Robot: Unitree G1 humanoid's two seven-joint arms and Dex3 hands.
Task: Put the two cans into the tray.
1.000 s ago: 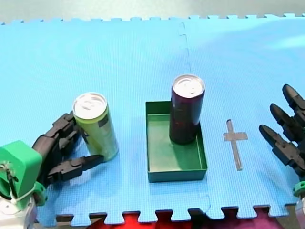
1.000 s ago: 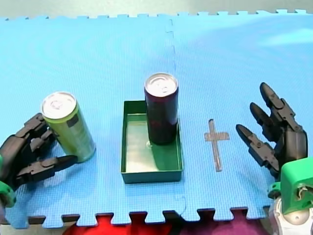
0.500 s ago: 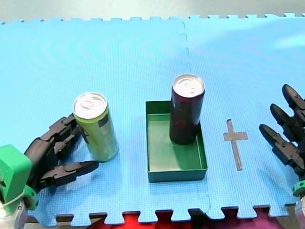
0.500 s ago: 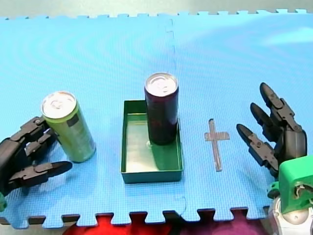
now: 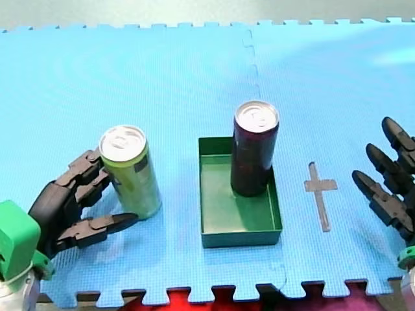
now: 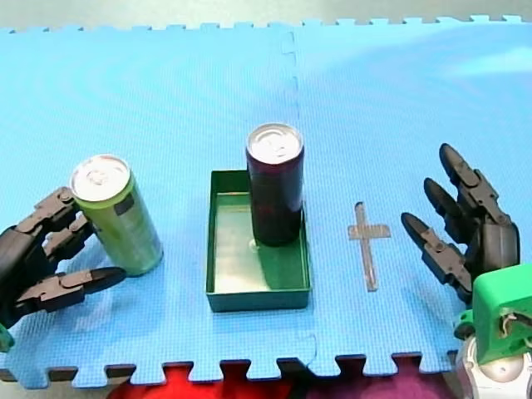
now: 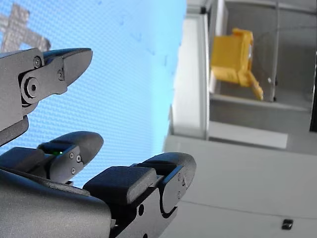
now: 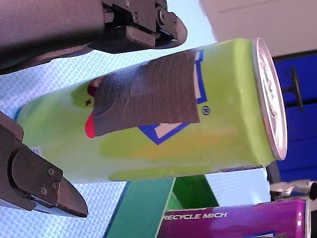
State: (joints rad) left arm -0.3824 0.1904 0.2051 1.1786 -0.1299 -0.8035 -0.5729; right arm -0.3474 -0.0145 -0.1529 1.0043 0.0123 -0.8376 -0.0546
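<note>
At the left of the blue foam mat (image 5: pixel 162 71), the green can (image 5: pixel 130 172) stands upright on the surface, beside the tray (image 5: pixel 241 238) and not yet in it. The dark can (image 5: pixel 254 152) already stands upright inside the tray, at its far end, so one of the two placements is judged complete.

The left hand (image 5: pixel 68 204) brackets the green can from its outer side. Its upper fingers (image 8: pixel 143 20) lie along the can's wall and its thumb (image 8: pixel 34 183) reaches towards the base. In the second wrist view (the left hand's own, since it shows the same can) a strip of mat seems to show between fingers and can. The hand is therefore read as cupped about the can but not closed on it, though light contact at the upper fingers cannot be ruled out. The right hand (image 5: pixel 389 191) holds nothing and hangs at the mat's right edge, near a grey tape cross (image 5: pixel 320 194).

Step in hand: grasping the green can. To do it well, the fingers and thumb should close on opposite sides at mid-height, so the tall can is not tipped. The lift must clear the tray's near wall. The free near half of the tray floor is the sensible target, and the can should come down vertically to avoid knocking the dark can.
</note>
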